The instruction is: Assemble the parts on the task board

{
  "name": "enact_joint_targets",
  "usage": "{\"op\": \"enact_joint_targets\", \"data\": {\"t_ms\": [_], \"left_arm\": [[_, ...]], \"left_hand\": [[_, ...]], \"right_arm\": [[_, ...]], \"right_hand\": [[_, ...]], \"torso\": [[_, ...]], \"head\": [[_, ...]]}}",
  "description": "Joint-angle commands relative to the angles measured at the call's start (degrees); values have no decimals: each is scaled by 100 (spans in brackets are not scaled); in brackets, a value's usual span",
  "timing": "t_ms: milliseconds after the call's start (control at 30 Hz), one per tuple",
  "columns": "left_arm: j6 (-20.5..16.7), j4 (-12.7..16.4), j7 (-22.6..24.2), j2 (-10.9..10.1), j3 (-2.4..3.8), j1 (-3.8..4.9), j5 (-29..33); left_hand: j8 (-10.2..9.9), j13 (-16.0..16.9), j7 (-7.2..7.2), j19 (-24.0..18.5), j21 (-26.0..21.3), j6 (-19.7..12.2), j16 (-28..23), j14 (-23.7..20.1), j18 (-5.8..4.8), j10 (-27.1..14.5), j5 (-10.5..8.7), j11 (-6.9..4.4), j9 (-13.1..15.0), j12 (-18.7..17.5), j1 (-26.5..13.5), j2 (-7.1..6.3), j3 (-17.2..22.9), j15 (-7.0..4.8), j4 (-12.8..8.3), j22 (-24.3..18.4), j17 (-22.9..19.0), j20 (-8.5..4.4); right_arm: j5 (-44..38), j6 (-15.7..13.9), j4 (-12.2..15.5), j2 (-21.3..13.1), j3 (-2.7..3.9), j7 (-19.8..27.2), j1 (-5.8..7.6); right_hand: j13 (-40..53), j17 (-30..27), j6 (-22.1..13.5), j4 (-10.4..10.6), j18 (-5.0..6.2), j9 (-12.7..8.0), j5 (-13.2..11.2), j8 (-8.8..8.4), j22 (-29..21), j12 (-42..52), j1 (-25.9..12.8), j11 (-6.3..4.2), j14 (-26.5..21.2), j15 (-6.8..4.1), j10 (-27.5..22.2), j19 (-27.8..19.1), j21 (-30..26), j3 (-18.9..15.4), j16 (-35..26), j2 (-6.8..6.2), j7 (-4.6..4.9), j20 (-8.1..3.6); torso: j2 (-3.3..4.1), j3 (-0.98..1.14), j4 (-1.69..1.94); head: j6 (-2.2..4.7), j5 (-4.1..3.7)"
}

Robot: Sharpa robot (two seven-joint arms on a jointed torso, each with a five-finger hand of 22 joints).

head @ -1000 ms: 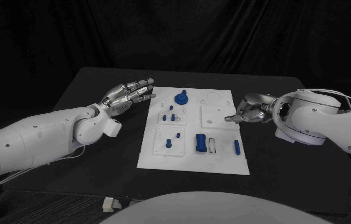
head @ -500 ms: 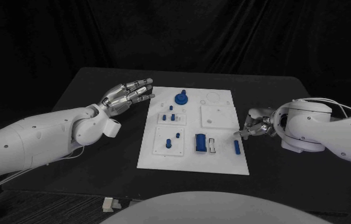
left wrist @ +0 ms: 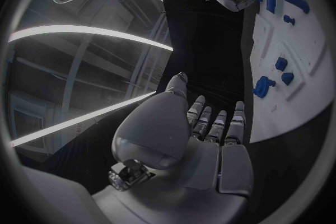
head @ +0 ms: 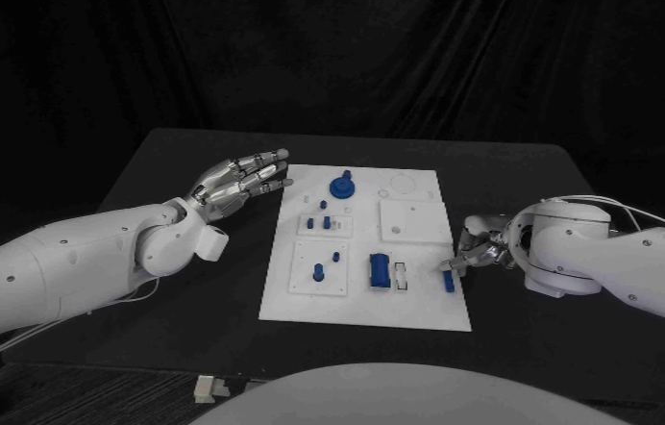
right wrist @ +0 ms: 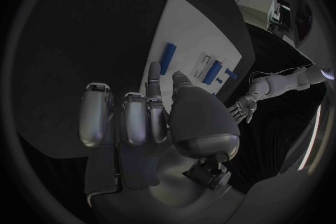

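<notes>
the right hand (head: 476, 248), fingers apart and empty, is just beside the blue bar (head: 449, 280) lying lengthwise by the board's (head: 416, 314) right edge.

A black counter (head: 181, 156) stands before heavy black curtains (head: 360, 50), which hang in folds behind its far edge and close off the background. Long white light strips (left wrist: 84, 33) glow overhead, above the counter, on what appears to be a ceiling of beams and panels.
</notes>
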Motion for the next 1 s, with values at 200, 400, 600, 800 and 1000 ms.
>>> {"op": "enact_joint_targets", "data": {"t_ms": [200,400,600,800,1000], "left_arm": [[69,1,68,16,6,-15,34],[79,-3,65,15,6,-24,34],[80,5,60,4,6,-30,34],[85,3,55,-2,6,-34,34],[88,4,51,-5,6,-38,34]], "left_hand": [[12,7,14,45,27,18,22,-3,14,-5,23,34,4,31,-15,52,25,49,-5,-13,8,-2],[12,7,14,45,27,18,22,-3,14,-5,23,34,4,31,-15,52,25,49,-5,-13,8,-2],[13,6,18,46,27,17,18,-7,13,-6,21,37,4,29,-22,59,26,48,1,-14,6,-2],[13,6,18,46,27,17,18,-7,13,-6,21,37,4,29,-22,59,26,48,1,-14,6,-2],[14,7,21,47,27,23,17,-8,13,-5,21,40,5,31,-28,67,29,47,5,-16,6,-3]], "right_arm": [[-23,-203,-64,85,1,-120,-134],[-202,-184,-139,186,1,-129,-252],[-398,-133,-179,268,1,-138,-325],[-454,-260,-122,286,1,-97,-345],[-431,-592,62,209,3,78,-348]], "right_hand": [[1506,-87,-37,-246,-11,338,167,165,1053,20,233,-75,331,-71,596,138,-88,24,-48,-45,-33,-54],[1506,-133,-275,-464,-4,626,615,249,1042,20,442,-84,323,-79,596,125,-128,96,-72,-101,-30,-66],[1506,-230,-660,-756,7,796,1171,226,1021,20,727,-44,304,-51,596,103,-203,300,-123,-164,28,-49],[1506,-258,-949,-1073,8,691,1475,60,1018,20,991,48,301,18,596,99,-228,769,-141,-203,138,5],[1506,-275,-960,-1537,8,476,1829,-33,1020,20,1155,148,297,97,596,99,-236,1493,-150,-303,252,76]], "torso": [[0,-3,7],[-1,-6,4],[0,-5,9],[1,-7,6],[-1,-4,6]], "head": [[-1,8],[-1,-3],[-1,12],[-1,15],[-1,37]]}}
